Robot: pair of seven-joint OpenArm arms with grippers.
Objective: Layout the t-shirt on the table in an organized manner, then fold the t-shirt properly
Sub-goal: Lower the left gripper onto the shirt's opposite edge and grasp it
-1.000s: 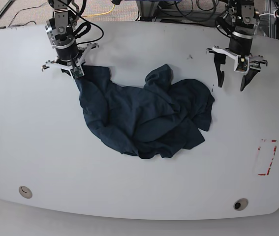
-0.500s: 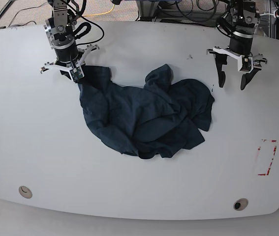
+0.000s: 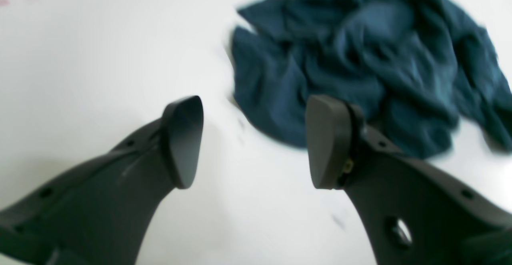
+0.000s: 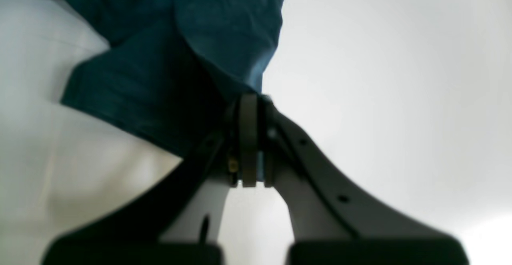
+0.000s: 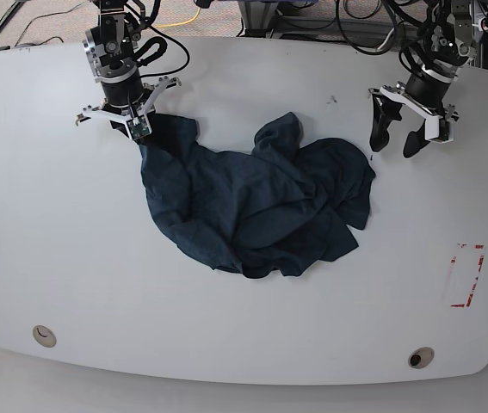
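The dark navy-teal t-shirt [image 5: 252, 202] lies crumpled in the middle of the white table [image 5: 54, 241]. My right gripper [image 5: 138, 129] is at the shirt's far left corner and is shut on a fold of the t-shirt [image 4: 192, 57]; its pads [image 4: 248, 137] pinch the cloth edge. My left gripper [image 5: 396, 143] hangs open and empty above bare table just past the shirt's right edge. In the left wrist view the gripper [image 3: 254, 141] has its jaws wide apart, with the t-shirt [image 3: 360, 57] beyond them.
A red dashed rectangle mark [image 5: 466, 275] is at the table's right side. Two round grommet holes [image 5: 44, 335] [image 5: 420, 356] sit near the front edge. Cables and equipment lie behind the table's far edge.
The right gripper has pulled its shirt corner slightly up and back. The left gripper has tilted and its fingers have swung slightly left, toward the shirt.
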